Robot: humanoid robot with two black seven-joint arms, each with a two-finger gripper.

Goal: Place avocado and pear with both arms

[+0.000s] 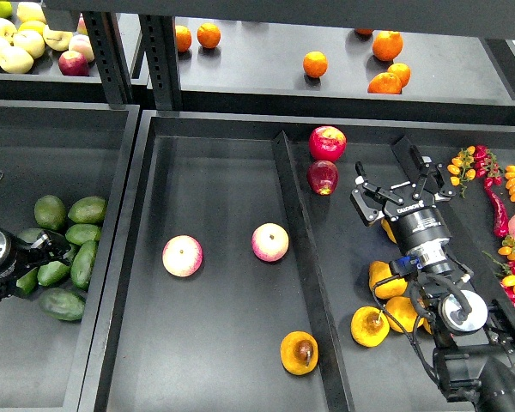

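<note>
At right of centre, right gripper (405, 177): fingers spread wide, empty, raised above the bin floor.
Left edge, left gripper (36, 257): dark, among the avocados (69, 249); fingers not separable, grip unclear.
Avocado (27, 281): darkest one, lower left pile, touching the left gripper, partly hidden.
Pear (299, 353): bottom centre, brown spot up, alone.
Pear pile (386, 305): lower right, partly behind the right arm.
</note>
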